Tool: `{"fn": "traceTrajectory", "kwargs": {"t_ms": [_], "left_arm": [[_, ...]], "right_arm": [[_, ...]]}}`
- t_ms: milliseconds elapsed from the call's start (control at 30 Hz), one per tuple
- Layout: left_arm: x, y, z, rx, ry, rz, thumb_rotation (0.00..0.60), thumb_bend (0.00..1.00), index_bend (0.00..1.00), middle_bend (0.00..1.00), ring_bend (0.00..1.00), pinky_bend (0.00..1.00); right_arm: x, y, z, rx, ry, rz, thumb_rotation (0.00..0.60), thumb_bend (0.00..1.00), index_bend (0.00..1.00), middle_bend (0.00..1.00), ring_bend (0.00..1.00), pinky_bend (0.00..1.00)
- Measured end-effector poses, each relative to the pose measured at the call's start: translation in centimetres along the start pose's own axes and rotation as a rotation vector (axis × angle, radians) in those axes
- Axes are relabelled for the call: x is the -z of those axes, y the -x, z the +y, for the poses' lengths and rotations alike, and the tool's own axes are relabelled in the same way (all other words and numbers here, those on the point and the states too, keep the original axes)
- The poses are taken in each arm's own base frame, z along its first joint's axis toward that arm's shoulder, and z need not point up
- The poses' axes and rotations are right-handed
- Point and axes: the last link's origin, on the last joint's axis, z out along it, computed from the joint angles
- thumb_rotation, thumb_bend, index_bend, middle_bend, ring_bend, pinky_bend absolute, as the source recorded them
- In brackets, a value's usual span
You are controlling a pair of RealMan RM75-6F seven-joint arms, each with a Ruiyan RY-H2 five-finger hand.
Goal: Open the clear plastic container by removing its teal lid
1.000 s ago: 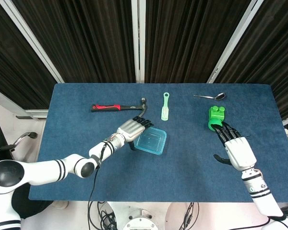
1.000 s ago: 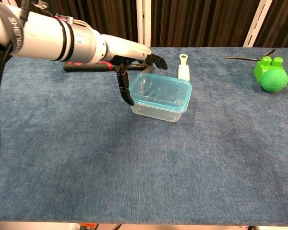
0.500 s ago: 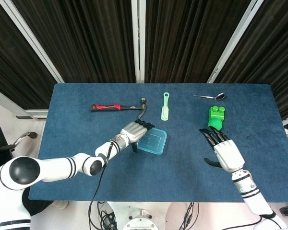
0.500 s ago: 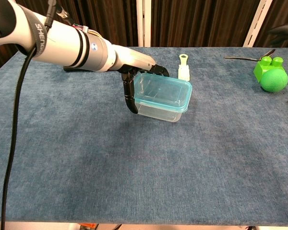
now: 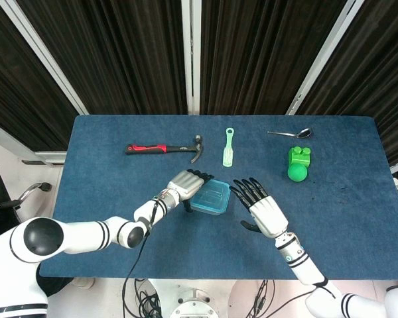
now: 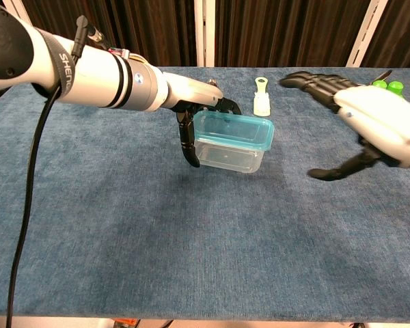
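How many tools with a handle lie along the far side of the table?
3: the hammer at far left, the pale green spatula in the middle, the spoon at far right. None seems hidden.

Bright, even overhead light, soft faint shadows, both views sharp except for the motion-blurred right hand in the chest view, slight wide-angle stretch at the edges.
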Motion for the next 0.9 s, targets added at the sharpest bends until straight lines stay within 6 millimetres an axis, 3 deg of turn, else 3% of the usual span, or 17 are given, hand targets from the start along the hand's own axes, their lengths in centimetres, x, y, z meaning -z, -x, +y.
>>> {"fn": "traceTrajectory", "kwargs": {"t_ms": [600,900], "left_arm": [[1.1,1.5,1.3,0.011,0.015,0.077,0.600,0.00,0.06,0.16,0.09,0.17],[2.0,1.7,1.3,0.011,0.017,0.033,0.600,0.00,0.00,0.01,0.00,0.14]], "right_arm": [[-2.1,0.7,-1.6,-0.098,-0.058,0.038,0.600,0.04,0.00,0.00,0.00,0.00],[-2.0,1.0,-2.1,-0.111,-0.083,0.044,0.600,0.04,0.00,0.00,0.00,0.00]]}}
